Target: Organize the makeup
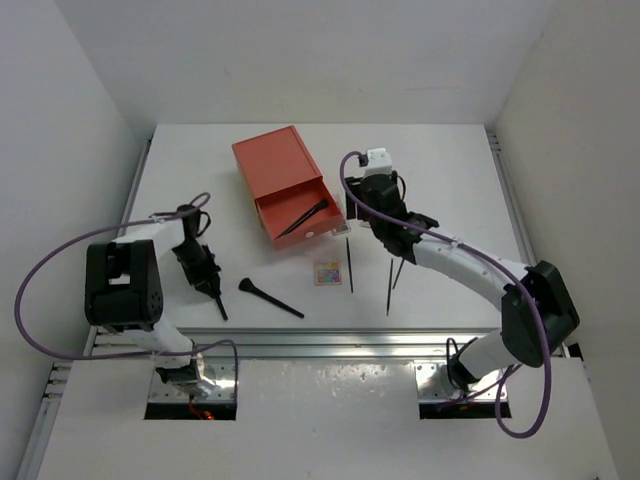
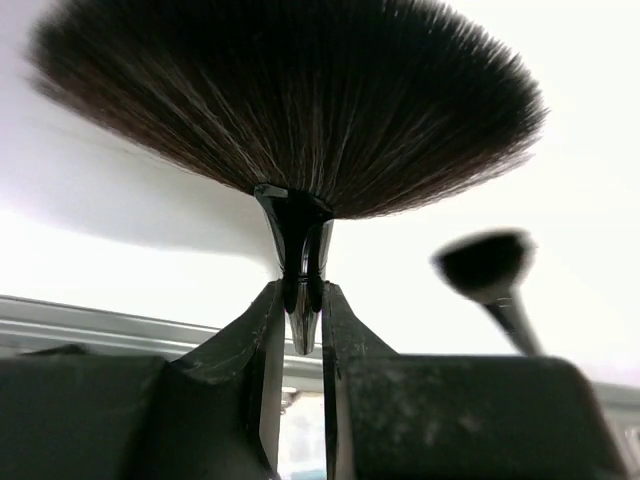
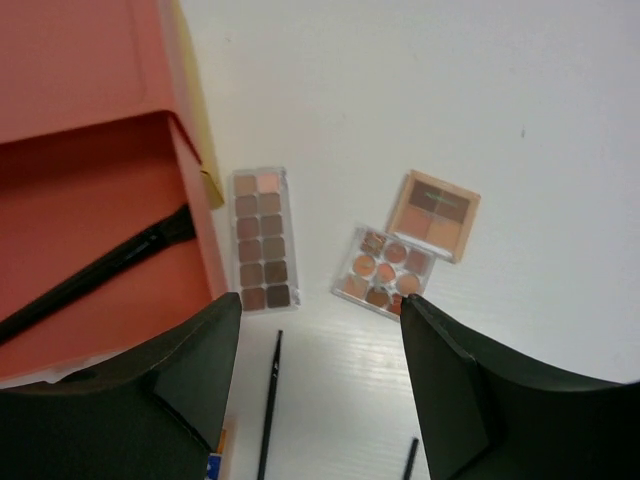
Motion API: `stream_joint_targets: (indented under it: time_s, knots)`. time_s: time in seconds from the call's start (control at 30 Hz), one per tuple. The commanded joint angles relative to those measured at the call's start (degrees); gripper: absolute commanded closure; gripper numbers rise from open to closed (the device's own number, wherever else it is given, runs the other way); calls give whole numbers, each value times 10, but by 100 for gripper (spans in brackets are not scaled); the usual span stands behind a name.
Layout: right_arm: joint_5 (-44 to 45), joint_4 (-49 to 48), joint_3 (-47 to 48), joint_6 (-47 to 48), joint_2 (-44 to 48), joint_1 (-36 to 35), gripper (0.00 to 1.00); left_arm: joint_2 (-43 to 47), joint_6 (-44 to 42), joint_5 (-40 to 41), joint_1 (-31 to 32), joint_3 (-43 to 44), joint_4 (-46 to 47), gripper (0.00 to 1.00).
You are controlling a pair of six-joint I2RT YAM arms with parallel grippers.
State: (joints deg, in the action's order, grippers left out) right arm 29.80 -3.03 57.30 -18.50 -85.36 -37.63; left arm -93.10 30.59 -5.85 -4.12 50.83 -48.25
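Observation:
My left gripper [image 1: 207, 278] is shut on a black fan brush [image 2: 290, 100], gripping it at the ferrule; its handle sticks out towards the near edge. A second black brush [image 1: 270, 298] lies on the table to the right and also shows in the left wrist view [image 2: 490, 262]. My right gripper [image 3: 320, 305] is open and empty above three palettes: a long brown one [image 3: 262, 240], a round-pan one [image 3: 385, 270] and a pink-brown one [image 3: 432, 213]. Thin dark sticks [image 1: 349, 265] [image 1: 390, 285] and a small mixed-colour palette [image 1: 327, 272] lie nearby.
The orange box [image 1: 270, 165] stands at the back centre with its drawer [image 1: 290, 215] pulled open. A black brush [image 3: 100, 275] lies inside the drawer. A metal rail [image 1: 330, 340] runs along the table's near edge.

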Motion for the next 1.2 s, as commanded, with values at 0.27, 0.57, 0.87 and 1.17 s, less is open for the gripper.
stream_joint_targets:
  time_s: [0.27, 0.57, 0.87, 1.17]
  knots:
    - [-56, 137, -24, -105, 34, 156, 35, 86, -179, 69, -3, 273, 1, 100]
    - [-135, 178, -56, -123, -30, 219, 35, -16, -393, 69, 263, 548, 46, 100]
    - [-138, 175, -33, -143, -115, 239, 39, -118, -425, 18, 344, 553, 16, 100]
    - [-156, 184, -65, -165, -147, 237, 41, -124, -425, 6, 354, 458, 22, 100]
